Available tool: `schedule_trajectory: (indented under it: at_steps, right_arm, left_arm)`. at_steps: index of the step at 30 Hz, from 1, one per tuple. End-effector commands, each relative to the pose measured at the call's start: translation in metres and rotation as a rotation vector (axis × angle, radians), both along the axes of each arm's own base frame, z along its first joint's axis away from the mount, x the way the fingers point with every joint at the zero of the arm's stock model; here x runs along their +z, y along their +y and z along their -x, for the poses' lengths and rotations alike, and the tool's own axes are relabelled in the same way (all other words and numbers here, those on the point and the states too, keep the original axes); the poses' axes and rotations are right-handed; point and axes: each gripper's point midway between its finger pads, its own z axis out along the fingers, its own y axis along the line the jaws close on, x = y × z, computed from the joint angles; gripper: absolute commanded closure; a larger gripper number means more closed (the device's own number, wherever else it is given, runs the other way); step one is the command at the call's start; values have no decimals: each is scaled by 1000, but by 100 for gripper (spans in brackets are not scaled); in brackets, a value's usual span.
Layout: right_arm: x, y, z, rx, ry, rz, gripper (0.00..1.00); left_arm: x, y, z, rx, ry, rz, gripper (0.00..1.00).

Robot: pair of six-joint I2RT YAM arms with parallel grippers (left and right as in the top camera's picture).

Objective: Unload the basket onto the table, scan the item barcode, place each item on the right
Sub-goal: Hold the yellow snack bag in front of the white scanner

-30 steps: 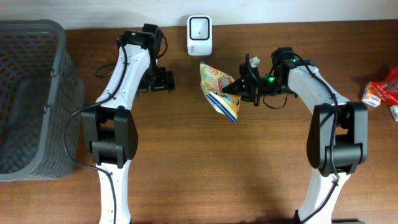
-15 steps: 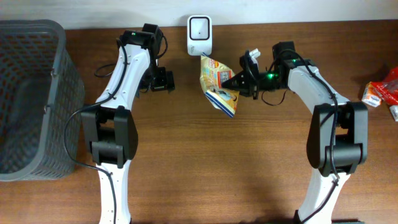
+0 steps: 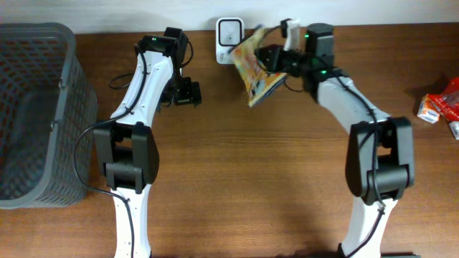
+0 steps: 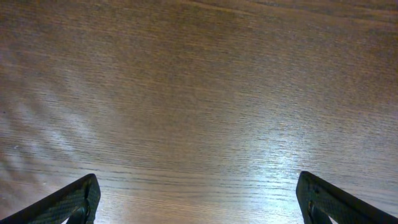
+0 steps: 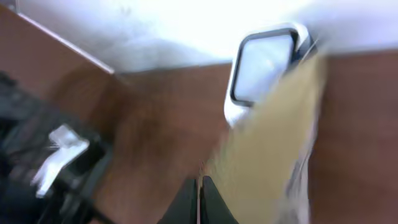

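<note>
The right gripper (image 3: 271, 60) holds a yellow-and-blue snack packet (image 3: 256, 72) up beside the white barcode scanner (image 3: 229, 31) at the far edge of a brown wooden surface (image 3: 251, 179), its jaws pinched tight on the packet's right-hand side. Seen from overhead, the packet hangs tilted, its upper corner level with the scanner and overlapping the scanner's right edge, its lower corner pointing toward the middle of the surface; whether packet and scanner touch cannot be told. The right wrist view is blurred, but it shows the scanner's pale window in a dark frame below a white wall (image 5: 186, 25), with the tan face of the packet just in front of it and the closed fingers (image 5: 186, 205) meeting at the bottom of the picture. No barcode can be made out on the packet in either view. The left gripper (image 3: 188, 93) sits apart, left of the scanner, jaws spread wide and holding nothing; its wrist camera shows only bare wood grain between two dark fingertips (image 4: 74, 199) at the lower corners. A grey mesh basket (image 3: 68, 57) stands at the left edge of the surface, and red-and-white packets (image 3: 437, 104) lie at the right edge, well apart from both arms
</note>
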Motion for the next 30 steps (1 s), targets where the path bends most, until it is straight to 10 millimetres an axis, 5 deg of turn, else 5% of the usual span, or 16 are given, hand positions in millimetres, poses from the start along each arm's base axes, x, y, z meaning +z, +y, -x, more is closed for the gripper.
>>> schedule_trajectory:
  at_steps: [1, 4, 7, 11, 13, 15, 18, 23, 30]
  right_arm:
    - [6, 19, -13, -96, -90, 94, 96]
    - [3, 23, -12, -110, -80, 110, 96]
    - [-4, 13, -12, -121, -55, 126, 82]
    - [-30, -32, -17, -165, -43, 302, 34]
    - [-54, -70, -14, -233, 28, 436, 28]
    - [-73, -76, -1, -161, 76, 488, 18]
    - [-91, -67, 21, 26, 46, 608, 14]
    - [-101, -59, 24, 81, 21, 652, 13]
    - [-161, -61, 35, 116, 142, 679, 14]
  left_arm:
    - [0, -2, 2, 11, 4, 3, 1]
    - [0, -2, 2, 11, 4, 3, 1]
    - [0, -2, 2, 11, 4, 3, 1]
    - [0, -2, 2, 9, 4, 3, 1]
    - [0, -2, 2, 9, 4, 3, 1]
    - [0, -2, 2, 9, 4, 3, 1]
    - [0, -2, 2, 8, 4, 3, 1]
    - [0, -2, 2, 8, 4, 3, 1]
    - [0, -2, 2, 8, 4, 3, 1]
